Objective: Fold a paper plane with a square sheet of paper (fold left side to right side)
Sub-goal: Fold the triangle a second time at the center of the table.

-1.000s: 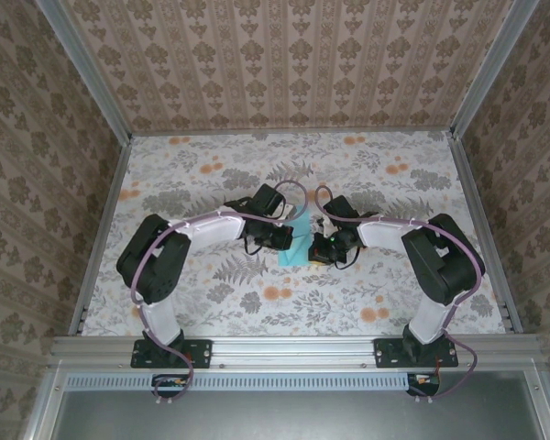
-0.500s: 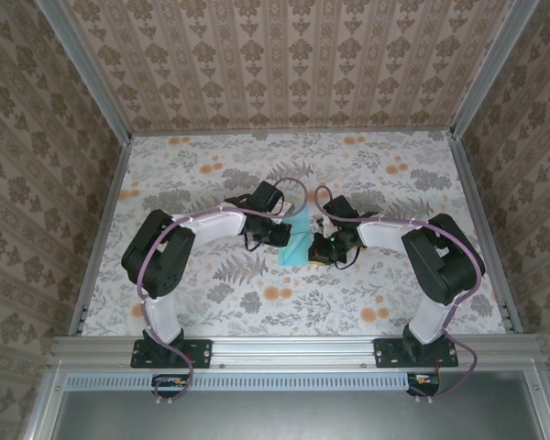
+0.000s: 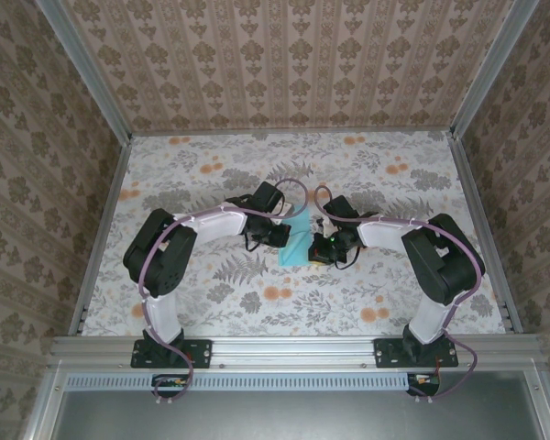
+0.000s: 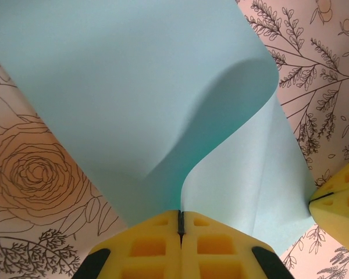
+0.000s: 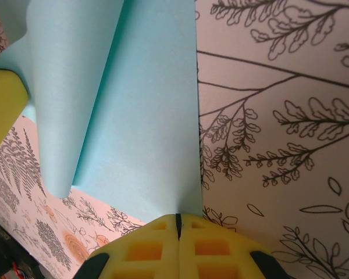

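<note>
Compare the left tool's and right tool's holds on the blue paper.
The left tool pinches a raised, curling flap of the light-blue square sheet of paper; the right tool pinches an edge lying flat on the floral table. The left tool sits left of the sheet, the right tool right of it. Both are shut.

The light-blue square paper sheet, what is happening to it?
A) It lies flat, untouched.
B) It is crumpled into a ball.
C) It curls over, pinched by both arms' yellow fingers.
C: the light-blue square paper sheet bends in a curve, with the left fingers and right fingers shut on its edges.
</note>
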{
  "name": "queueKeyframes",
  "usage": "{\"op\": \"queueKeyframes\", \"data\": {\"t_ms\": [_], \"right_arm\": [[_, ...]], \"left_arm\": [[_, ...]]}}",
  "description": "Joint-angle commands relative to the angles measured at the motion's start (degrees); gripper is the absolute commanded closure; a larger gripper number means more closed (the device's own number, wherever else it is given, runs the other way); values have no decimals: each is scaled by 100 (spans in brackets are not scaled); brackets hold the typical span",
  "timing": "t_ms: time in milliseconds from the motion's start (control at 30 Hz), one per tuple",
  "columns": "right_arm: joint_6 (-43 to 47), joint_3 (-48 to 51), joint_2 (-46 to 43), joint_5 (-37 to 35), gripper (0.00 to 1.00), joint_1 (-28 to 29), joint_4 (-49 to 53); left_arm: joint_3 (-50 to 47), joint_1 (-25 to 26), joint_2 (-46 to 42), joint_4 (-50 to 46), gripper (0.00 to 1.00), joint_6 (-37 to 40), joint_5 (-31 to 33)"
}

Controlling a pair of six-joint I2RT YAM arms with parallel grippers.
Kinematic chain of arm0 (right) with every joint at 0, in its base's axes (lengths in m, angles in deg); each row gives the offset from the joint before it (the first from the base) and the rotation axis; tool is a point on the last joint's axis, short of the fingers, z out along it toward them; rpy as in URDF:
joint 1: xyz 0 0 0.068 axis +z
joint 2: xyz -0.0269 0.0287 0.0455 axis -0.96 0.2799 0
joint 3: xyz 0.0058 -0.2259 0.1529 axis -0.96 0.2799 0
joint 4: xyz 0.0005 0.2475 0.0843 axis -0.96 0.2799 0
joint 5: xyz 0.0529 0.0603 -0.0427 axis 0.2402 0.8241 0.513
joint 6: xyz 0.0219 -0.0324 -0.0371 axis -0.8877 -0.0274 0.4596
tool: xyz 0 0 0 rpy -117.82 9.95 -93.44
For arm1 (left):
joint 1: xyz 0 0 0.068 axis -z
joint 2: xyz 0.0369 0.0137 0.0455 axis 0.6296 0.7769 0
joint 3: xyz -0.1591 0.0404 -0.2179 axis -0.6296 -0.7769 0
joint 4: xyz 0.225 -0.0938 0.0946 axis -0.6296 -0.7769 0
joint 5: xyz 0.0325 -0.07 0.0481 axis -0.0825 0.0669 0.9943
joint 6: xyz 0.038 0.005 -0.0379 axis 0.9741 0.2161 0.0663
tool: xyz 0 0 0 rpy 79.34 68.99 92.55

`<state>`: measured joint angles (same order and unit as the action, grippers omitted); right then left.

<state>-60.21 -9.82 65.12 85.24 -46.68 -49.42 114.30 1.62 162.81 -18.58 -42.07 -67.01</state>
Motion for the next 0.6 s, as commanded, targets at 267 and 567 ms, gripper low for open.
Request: {"op": "queueKeyframes", "data": {"t_ms": [267,567], "right_arm": [[74,1,242,-301,96,26,570],[107,-17,257,-309,96,26,600]], "left_arm": [[258,-110,187,-82,96,212,114],[321,-111,269,-131,96,264,138]]}}
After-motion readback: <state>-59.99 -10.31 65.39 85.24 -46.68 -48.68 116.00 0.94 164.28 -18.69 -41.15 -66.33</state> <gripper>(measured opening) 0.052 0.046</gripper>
